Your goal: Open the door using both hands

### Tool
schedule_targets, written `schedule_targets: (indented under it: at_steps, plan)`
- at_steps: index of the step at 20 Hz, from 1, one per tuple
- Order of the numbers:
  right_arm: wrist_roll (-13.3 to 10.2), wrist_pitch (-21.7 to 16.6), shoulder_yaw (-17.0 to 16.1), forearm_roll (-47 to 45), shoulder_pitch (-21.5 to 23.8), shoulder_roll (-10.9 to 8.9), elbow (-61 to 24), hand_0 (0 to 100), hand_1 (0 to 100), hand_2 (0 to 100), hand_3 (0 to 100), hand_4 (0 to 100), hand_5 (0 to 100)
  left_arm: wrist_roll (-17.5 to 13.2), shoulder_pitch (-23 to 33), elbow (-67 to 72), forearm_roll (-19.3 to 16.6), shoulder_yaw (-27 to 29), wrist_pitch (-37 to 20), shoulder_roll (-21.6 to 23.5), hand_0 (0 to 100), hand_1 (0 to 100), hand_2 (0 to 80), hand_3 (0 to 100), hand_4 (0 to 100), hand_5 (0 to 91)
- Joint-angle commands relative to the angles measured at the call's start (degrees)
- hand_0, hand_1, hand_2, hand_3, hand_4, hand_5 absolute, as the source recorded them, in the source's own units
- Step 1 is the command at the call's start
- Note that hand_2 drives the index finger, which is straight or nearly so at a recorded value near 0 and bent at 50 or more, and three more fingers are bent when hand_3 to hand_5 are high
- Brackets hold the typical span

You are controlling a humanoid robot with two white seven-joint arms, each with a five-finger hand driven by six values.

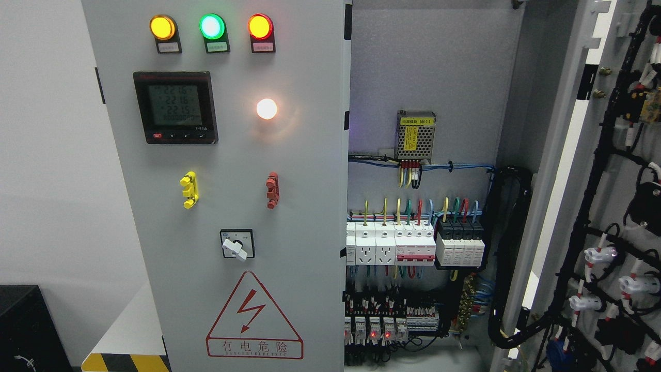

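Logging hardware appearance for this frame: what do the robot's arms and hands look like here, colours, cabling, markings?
Can't say: neither arm nor hand shows in the head view. Only the grey left door, closed, with its lamps, meter and warning triangle, the right door swung open, with black wiring harnesses on its inside, and the cabinet interior are visible.

From where I stand, none of the robot's own body shows in the head view. No casing, cable, screw or marking of its own comes in at seven o'clock or five o'clock, so its colours and shapes cannot be told.
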Motion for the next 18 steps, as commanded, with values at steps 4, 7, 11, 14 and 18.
schedule_targets:
  at_steps: [4,7,11,14,18]
  plan:
    - [-0.3,-5.63,6.94,-1.5,-16.55,-0.03,-23.81,0,0,0,0,0,0,-0.07,0.71,0.67,-0.48,-1.83,-0.01,-1.57,0,0,0.0,0,0,0.0]
    - [-0.39,-4.93,4.22,-1.67,-25.16,0.24,-21.27,0,0,0,0,0,0,-0.07,0.71,0.67,0.05,-4.74,-0.1,-1.57,0,0,0.0,0,0,0.0]
    - [-0.65,0.14,3.42,-1.76,-33.53,1.11,-18.19,0,0,0,0,0,0,-0.07,0.8,0.67,0.31,-4.48,-0.1,-1.66,0,0,0.0,0,0,0.0]
    - [-0.74,6.3,2.19,-1.76,-40.29,2.96,-15.47,0,0,0,0,0,0,-0.16,0.8,0.67,0.4,-4.39,-0.1,-1.92,0,0,0.0,0,0,0.0]
    - [-0.74,13.34,-0.61,-1.85,-50.3,4.37,-8.88,0,0,0,0,0,0,-0.07,0.89,0.67,0.4,-4.31,-0.1,-1.92,0,0,0.0,0,0,0.0]
